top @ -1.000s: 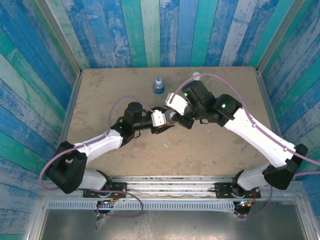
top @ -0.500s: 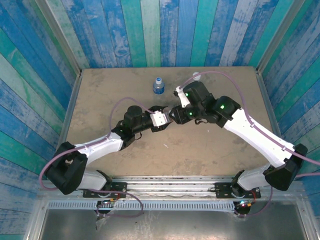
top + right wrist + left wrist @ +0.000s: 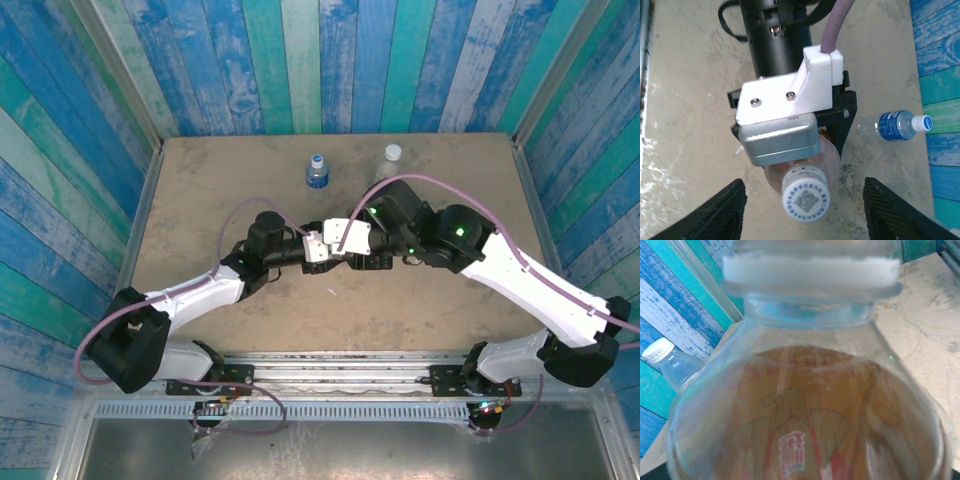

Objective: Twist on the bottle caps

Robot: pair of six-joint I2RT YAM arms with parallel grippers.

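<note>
Clear, glossy plastic on the orange bottle (image 3: 805,405), light smearing across its shoulder. Its white cap (image 3: 806,199) looks like matt plastic (printed code on top). The camera housing (image 3: 779,139) is dull silvery metal, the mount (image 3: 812,80) smooth white plastic. The table (image 3: 200,190): matt, scuffed, blotchy. And the walls (image 3: 300,60) are painted wooden planks, worn and streaky.

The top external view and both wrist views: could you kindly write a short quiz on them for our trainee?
1. True or false: the right gripper is clamped on the white cap.
2. Which bottle does the left gripper hold? A blue-label bottle; B orange-liquid bottle; C pale bottle.
3. How many bottles stand free near the table's far edge?
Key: 1 false: it is open, clear of the cap. 2 B. 3 two, A and C.
</note>
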